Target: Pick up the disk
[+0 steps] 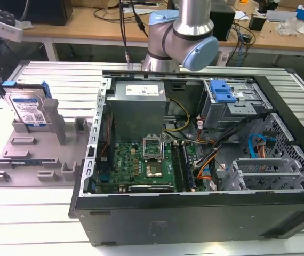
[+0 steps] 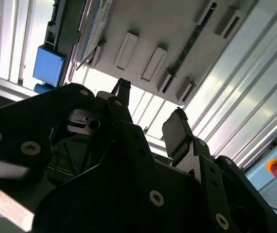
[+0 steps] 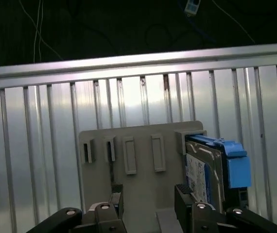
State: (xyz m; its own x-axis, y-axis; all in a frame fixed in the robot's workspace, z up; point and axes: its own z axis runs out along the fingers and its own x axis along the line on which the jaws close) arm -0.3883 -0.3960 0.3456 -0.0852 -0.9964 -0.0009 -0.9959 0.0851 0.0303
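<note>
In the grey holder (image 1: 32, 159) beside the case (image 1: 194, 216), the disk (image 1: 29, 109) stands upright, hand (image 3: 148, 196) seemingly open.

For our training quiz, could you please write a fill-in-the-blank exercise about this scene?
1. The disk stands ___ in the grey holder tray.
2. The disk's edge rails are ___.
3. The gripper is ___, holding nothing.
4. The tray sits at the exterior view's ___ of the computer case.
Missing words: upright, blue, open, left.
</note>
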